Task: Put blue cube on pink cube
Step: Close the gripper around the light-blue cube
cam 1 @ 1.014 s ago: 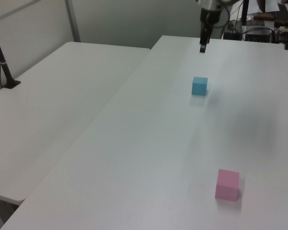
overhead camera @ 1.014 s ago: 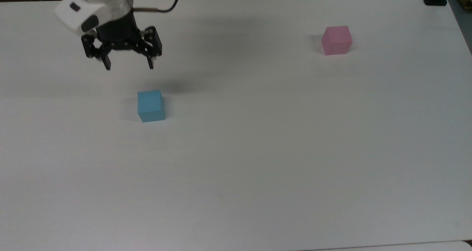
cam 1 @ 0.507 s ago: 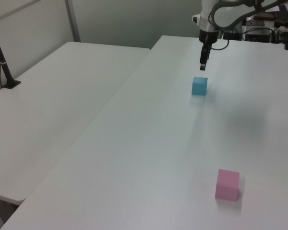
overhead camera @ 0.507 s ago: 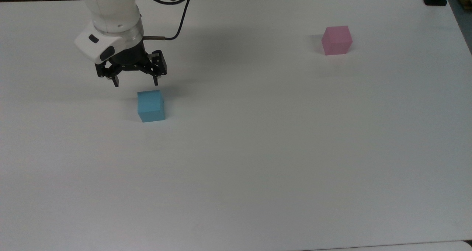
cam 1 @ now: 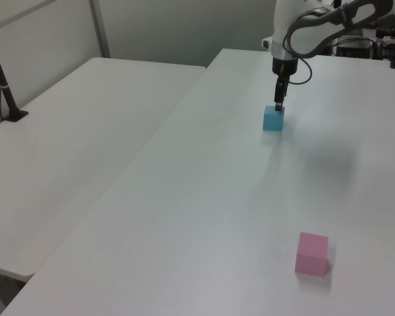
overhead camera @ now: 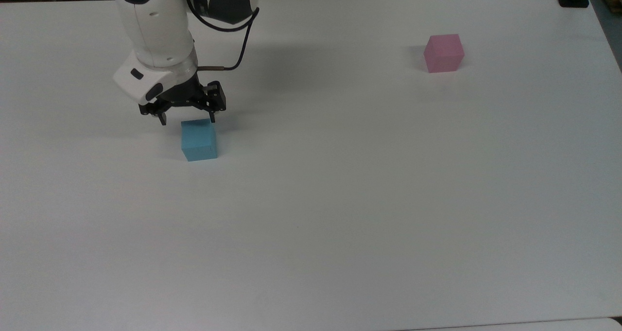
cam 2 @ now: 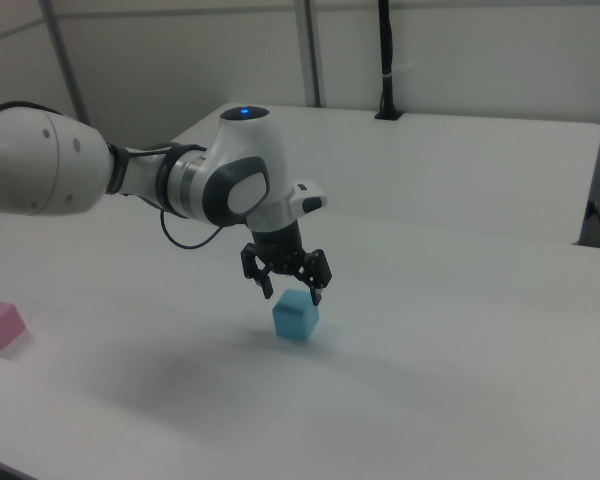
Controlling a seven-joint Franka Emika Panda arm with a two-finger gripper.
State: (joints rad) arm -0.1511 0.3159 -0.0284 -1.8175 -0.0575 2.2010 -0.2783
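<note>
Just above the blue cube (overhead camera: 198,139) on the white table (overhead camera: 340,200), gripper (overhead camera: 187,122) lowered from a higher hover, fingers spread wide and straddling the cube's top, nothing grasped yet, pink cube (overhead camera: 443,53) well apart toward the top view's right, closing likely next.

Sky-blue cube (overhead camera: 198,140), pale pink cube (overhead camera: 443,53), black tool (overhead camera: 187,120), white table (overhead camera: 340,200)

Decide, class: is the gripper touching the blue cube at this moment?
Cannot tell. In the right view the open gripper hangs just over the blue cube, fingertips level with its top edge, and no view shows a plain gap or plain contact.
</note>
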